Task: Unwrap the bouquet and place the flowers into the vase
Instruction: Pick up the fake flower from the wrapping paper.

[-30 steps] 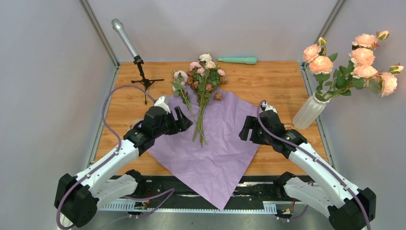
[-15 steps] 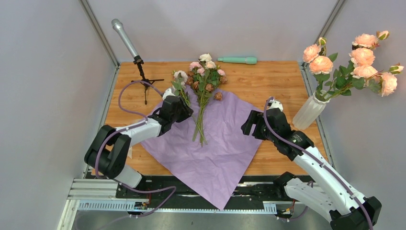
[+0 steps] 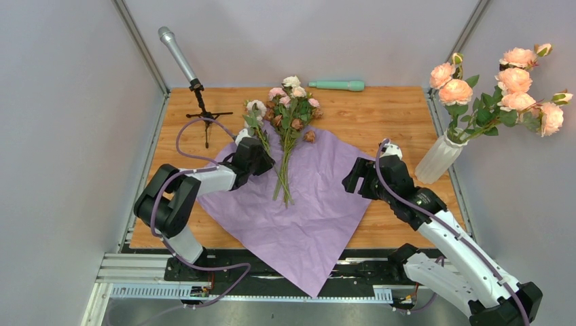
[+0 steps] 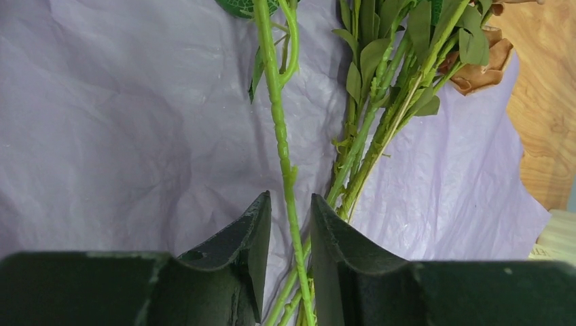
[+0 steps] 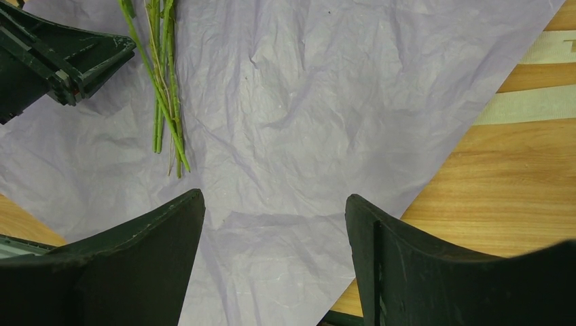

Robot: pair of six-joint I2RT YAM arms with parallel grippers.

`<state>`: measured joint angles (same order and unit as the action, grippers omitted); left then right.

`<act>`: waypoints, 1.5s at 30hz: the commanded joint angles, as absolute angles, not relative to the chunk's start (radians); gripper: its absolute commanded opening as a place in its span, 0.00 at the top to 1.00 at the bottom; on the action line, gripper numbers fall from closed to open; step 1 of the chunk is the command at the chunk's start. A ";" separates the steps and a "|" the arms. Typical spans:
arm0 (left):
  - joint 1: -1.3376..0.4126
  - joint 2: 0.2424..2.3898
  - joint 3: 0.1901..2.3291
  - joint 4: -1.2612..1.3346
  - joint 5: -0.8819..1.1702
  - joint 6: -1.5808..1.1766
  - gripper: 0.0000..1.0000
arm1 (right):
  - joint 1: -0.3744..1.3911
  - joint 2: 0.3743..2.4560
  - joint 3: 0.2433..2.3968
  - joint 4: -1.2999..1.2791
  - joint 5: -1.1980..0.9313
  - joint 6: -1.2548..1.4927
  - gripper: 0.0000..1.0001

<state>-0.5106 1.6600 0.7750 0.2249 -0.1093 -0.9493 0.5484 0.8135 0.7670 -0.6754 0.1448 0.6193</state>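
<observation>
One loose bunch of flowers (image 3: pixel 289 112) lies on the far half of the lilac paper (image 3: pixel 306 204), which is spread flat. The heads reach past the paper's far corner and the stem ends point toward its middle. A single stem (image 4: pixel 282 149) lies slanting across the bunch's lower stems, its head toward the paper's left edge.

We judge the flowers light and easily damaged. The stems are thin and will bend, and the heads and leaves will crush under pressure. Take hold on the bare lower stem, below the leaves, never on a head. The paper is thin and crinkled, so a low approach could snag it and drag it along.

The left pincer (image 4: pixel 291 204) sits over the paper's left part with its jaws narrowly apart astride the single stem. In the left wrist view a gap shows on both sides of the stem, so we judge it not yet clamped. The right pincer (image 5: pixel 273 198) hovers over the paper's right part with its jaws wide apart and nothing between them.

The vase (image 3: pixel 435 159) stands on the table (image 3: pixel 380 115) off the paper's right corner and already holds peach roses (image 3: pixel 513 88). A mint-green cylinder (image 3: pixel 337 85) lies beyond the paper's far corner. A microphone (image 3: pixel 175 51) stands on a small tripod to the far left of the paper.

No brand, label or writing can be read in any view.
</observation>
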 commanded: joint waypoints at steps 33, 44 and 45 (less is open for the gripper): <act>-0.508 1.748 0.722 0.465 -0.030 -1.068 0.99 | 0.546 0.779 0.739 -0.644 0.136 0.648 0.25; -0.508 1.508 0.571 0.601 -0.079 -0.994 1.00 | 0.546 0.766 0.724 -0.620 0.116 0.635 0.23; -0.508 1.492 0.562 0.602 -0.070 -0.980 1.00 | 0.546 0.765 0.722 -0.611 0.111 0.633 0.21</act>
